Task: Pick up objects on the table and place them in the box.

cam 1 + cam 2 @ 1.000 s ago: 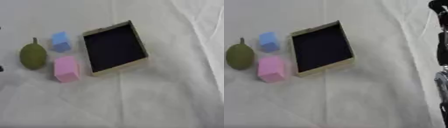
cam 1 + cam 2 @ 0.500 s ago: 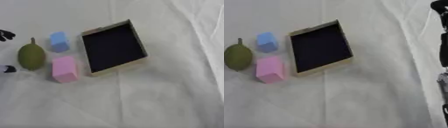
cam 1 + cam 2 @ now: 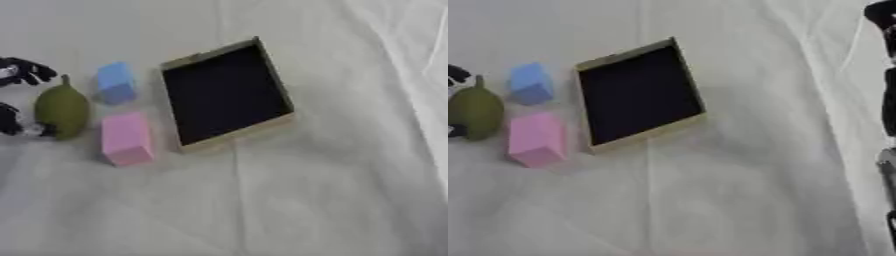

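A green pear-shaped object (image 3: 62, 110) lies at the far left on the white cloth. Beside it sit a small blue block (image 3: 115, 83) and a pink block (image 3: 126, 138). The shallow box (image 3: 226, 93), dark inside with a tan rim, lies to their right and holds nothing. My left hand (image 3: 21, 71) reaches in from the left edge, open. Its fingers are above the pear's top and its thumb (image 3: 12, 123) is at the pear's lower left, so the pear lies between them. Dark parts of my right arm (image 3: 888, 100) run along the right edge of the right eye view.
A white cloth (image 3: 289, 200) with soft folds covers the whole table. The three objects lie close together, just left of the box.
My left hand has come in from the left edge and now brackets the pear. The pear, the blocks and the box have not moved.
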Motion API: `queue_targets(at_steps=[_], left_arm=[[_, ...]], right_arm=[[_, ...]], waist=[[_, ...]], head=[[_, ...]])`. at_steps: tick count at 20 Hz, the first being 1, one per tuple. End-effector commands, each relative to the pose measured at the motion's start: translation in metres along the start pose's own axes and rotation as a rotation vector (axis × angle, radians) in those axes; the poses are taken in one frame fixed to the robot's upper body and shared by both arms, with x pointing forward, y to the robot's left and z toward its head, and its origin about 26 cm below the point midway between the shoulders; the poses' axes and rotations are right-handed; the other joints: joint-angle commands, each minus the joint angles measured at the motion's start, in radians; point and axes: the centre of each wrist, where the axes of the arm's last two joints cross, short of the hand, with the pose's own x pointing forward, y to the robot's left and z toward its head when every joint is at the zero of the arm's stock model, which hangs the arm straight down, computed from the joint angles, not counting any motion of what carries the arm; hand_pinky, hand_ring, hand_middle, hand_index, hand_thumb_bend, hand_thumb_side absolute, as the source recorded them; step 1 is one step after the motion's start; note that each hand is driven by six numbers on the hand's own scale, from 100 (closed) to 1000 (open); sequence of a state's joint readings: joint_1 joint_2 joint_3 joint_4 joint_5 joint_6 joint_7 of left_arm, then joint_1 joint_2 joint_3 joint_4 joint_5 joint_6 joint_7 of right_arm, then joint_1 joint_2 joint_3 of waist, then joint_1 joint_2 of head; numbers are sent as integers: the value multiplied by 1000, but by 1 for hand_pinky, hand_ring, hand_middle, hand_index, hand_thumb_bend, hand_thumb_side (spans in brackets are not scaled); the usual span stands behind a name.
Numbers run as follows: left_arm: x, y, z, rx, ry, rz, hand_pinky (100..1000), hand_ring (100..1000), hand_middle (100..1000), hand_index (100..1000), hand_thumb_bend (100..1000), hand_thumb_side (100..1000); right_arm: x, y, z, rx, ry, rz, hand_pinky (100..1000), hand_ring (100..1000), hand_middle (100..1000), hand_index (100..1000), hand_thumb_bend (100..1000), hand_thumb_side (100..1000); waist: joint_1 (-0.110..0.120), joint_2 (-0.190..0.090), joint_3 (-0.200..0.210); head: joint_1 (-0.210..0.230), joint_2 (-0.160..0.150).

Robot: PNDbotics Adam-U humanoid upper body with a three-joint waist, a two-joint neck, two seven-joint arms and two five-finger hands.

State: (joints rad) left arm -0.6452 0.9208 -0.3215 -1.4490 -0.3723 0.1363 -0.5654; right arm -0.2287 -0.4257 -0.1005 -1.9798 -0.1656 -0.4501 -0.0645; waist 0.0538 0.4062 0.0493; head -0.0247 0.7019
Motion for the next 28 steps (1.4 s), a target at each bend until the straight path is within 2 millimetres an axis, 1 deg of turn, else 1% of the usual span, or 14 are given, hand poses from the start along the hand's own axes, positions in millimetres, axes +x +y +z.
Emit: queue_targets(at_steps=[1, 2, 3, 5, 7, 8, 11, 14, 18, 23, 25, 28], left_arm=[[0, 7, -1, 7, -2, -12, 842, 785, 737, 860, 412, 214], [1, 7, -2, 3, -8, -8, 805, 735, 641, 780, 339, 137], [2, 8, -2, 3, -13, -7, 776, 695, 594, 730, 287, 100], [3, 8, -2, 3, -21, -3, 733, 648, 550, 689, 209, 100], [4, 9, 0, 7, -20, -4, 710, 627, 543, 683, 120, 100], [5, 9, 1, 11, -20, -6, 702, 619, 539, 677, 100, 100], [11, 12, 7, 34, -37, -22, 696, 614, 536, 672, 100, 100], [25, 20, 18, 71, -78, -67, 697, 613, 535, 669, 100, 100], [51, 39, 39, 152, -168, -113, 701, 608, 531, 667, 100, 100], [90, 66, 65, 269, -308, -138, 704, 599, 524, 657, 100, 100], [104, 75, 70, 295, -356, -149, 704, 599, 524, 657, 100, 100], [125, 85, 72, 316, -424, -158, 704, 601, 523, 657, 100, 100]], right_arm=[[5, 0, -6, 10, -26, -3, 875, 942, 650, 808, 100, 623], [5, 0, -6, 9, -26, -3, 875, 942, 650, 807, 100, 623], [5, 0, -5, 7, -25, -3, 875, 942, 650, 807, 100, 623], [5, 0, -6, 5, -24, -4, 875, 942, 650, 807, 100, 624], [5, 0, -5, 5, -23, -5, 875, 942, 650, 808, 100, 623], [5, 0, -5, 6, -22, -5, 875, 942, 650, 807, 100, 623], [5, 0, -5, 7, -19, -5, 875, 942, 649, 807, 100, 623], [5, -1, -4, 8, -17, -4, 875, 941, 649, 807, 100, 622], [5, -3, -3, 9, -15, 3, 875, 941, 649, 807, 100, 621], [6, -4, -1, 7, -10, 11, 876, 940, 649, 807, 100, 621], [6, -4, -1, 7, -9, 11, 876, 940, 649, 808, 100, 621], [5, -4, 0, 8, -5, 9, 876, 940, 649, 808, 100, 621]], waist=[[12, -6, -2], [12, -6, -3], [12, -5, -3], [12, -5, -2], [12, -6, -1], [12, -7, 0], [11, -9, 3], [10, -13, 8], [11, -18, 15], [12, -27, 23], [13, -30, 24], [14, -36, 22]], head=[[3, -12], [2, -12], [1, -12], [1, -12], [1, -10], [1, -9], [0, -5], [-1, -2], [-6, 5], [-19, 15], [-21, 16], [-20, 16]])
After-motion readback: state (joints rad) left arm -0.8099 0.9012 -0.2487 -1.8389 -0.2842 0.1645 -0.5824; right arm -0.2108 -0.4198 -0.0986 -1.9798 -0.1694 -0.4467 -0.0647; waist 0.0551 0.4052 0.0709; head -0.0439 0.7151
